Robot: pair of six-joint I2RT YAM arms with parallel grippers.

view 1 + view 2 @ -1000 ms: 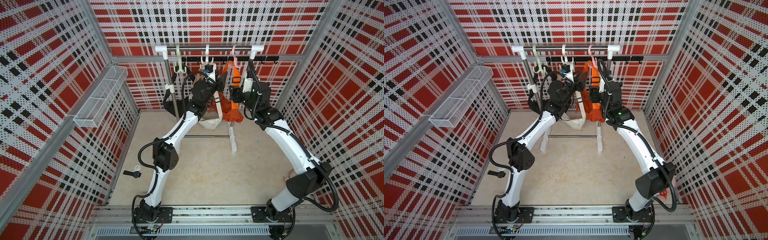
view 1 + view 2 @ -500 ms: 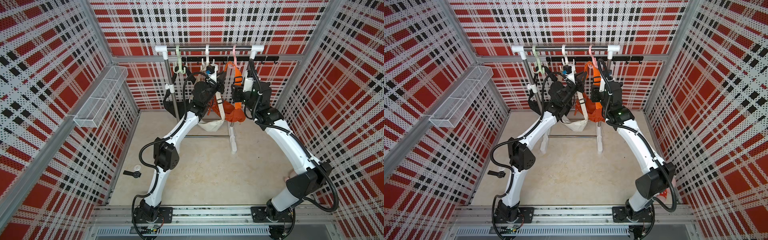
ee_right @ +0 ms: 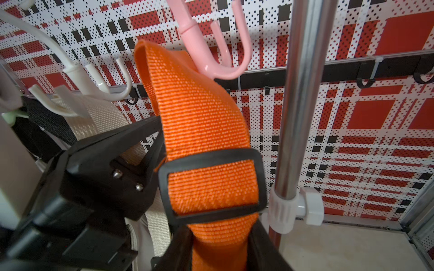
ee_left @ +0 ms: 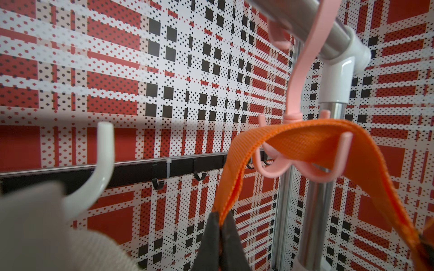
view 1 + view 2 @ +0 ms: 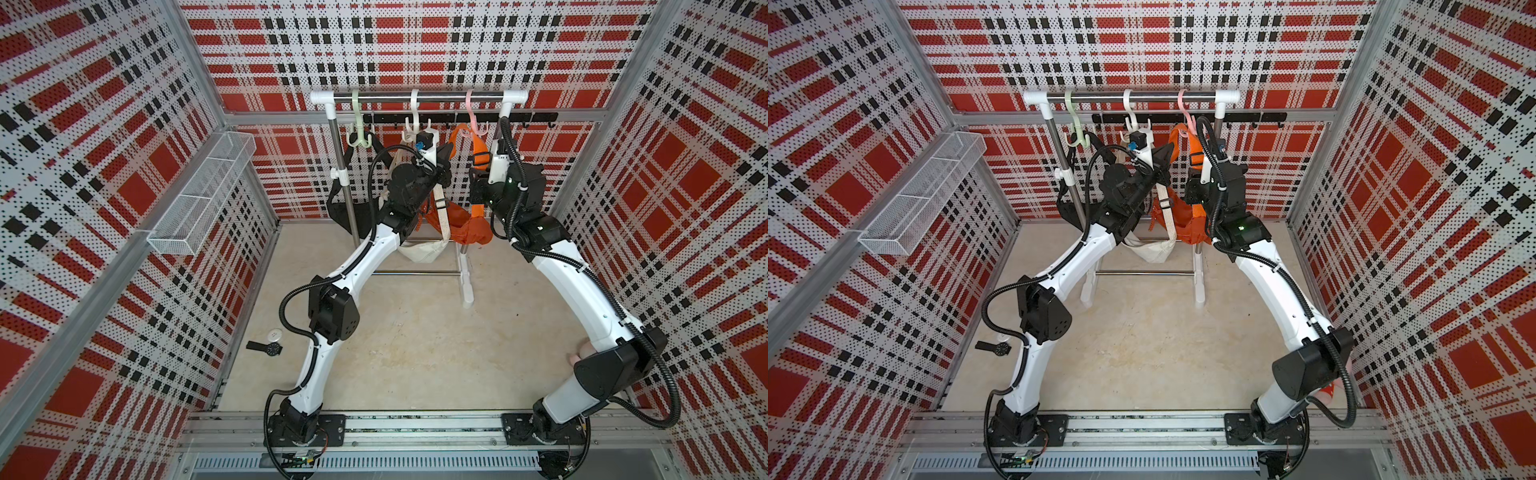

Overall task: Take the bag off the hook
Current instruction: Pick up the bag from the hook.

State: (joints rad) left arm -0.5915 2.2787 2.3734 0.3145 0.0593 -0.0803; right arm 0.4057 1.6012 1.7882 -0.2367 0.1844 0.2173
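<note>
An orange bag (image 5: 469,232) (image 5: 1183,226) hangs by its orange strap (image 4: 305,140) (image 3: 199,105) from the pink hook (image 5: 473,120) (image 5: 1185,114) (image 4: 293,93) (image 3: 211,58) on the rail. My left gripper (image 4: 219,217) (image 5: 446,156) is shut on one run of the strap, pinching it edge-on below the hook. My right gripper (image 3: 217,231) (image 5: 478,189) is closing on the other run just under the black buckle (image 3: 211,183), its dark fingers (image 3: 260,239) on either side of the webbing. The strap still lies over the hook's prongs.
A cream bag (image 5: 422,253) hangs from a white hook (image 5: 413,120), and a black bag (image 5: 345,212) from a green hook (image 5: 357,124). The rack's steel post (image 3: 298,105) stands close beside the strap. A wire basket (image 5: 203,183) is on the left wall; a watch (image 5: 266,348) lies on the floor.
Both grippers have been closing over the last second: the left came shut on the orange strap, and the right narrowed around the strap under the buckle. The arms have hardly shifted.
</note>
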